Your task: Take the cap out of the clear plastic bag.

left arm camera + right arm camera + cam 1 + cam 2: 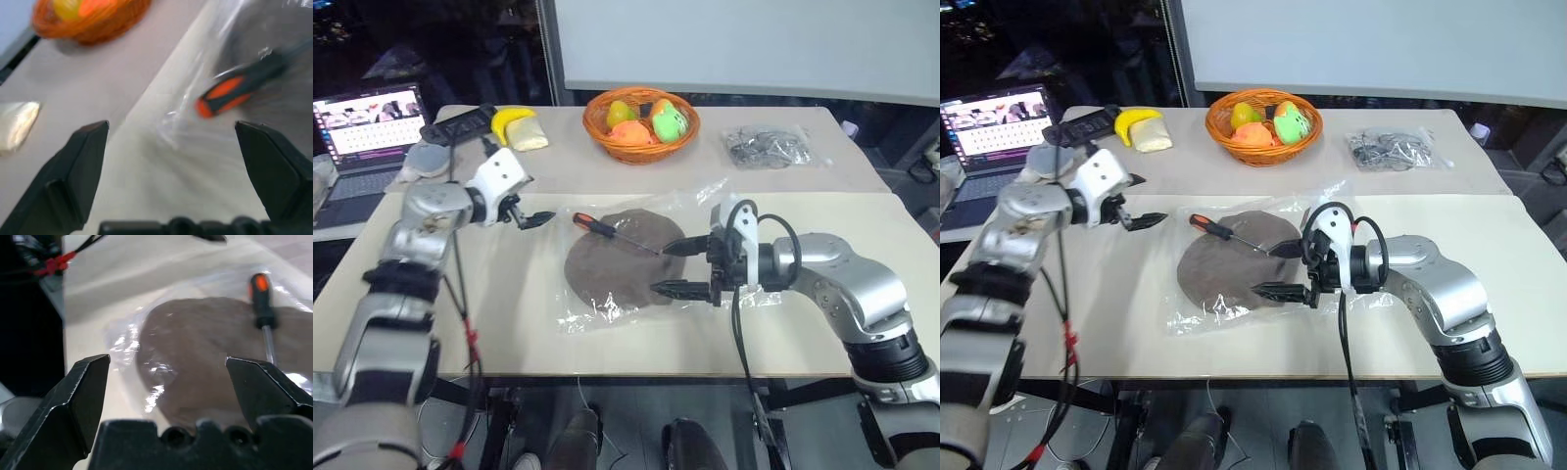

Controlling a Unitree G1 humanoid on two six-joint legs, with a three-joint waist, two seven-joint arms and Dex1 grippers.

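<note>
Lying flat inside the clear plastic bag (636, 257) at mid-table, the cap (607, 264), not yet drawn out. Resting across the top, a screwdriver (605, 229) with orange-and-black handle, probably on the bag rather than in it. Poised at the bag's right edge, the right gripper (674, 267), fingers wide apart, holding nothing. Hovering just left of the bag, the left gripper (534, 219), fingers likewise spread and empty. Nothing done so far; grasping bag and pulling cap all remaining.

My black fingers (674, 288) frame a plain brown-grey cap (607, 266) inside a glossy clear bag (579, 311); the screwdriver (591, 224) shows an orange-and-black handle, the basket (641, 141) orange wicker.
</note>
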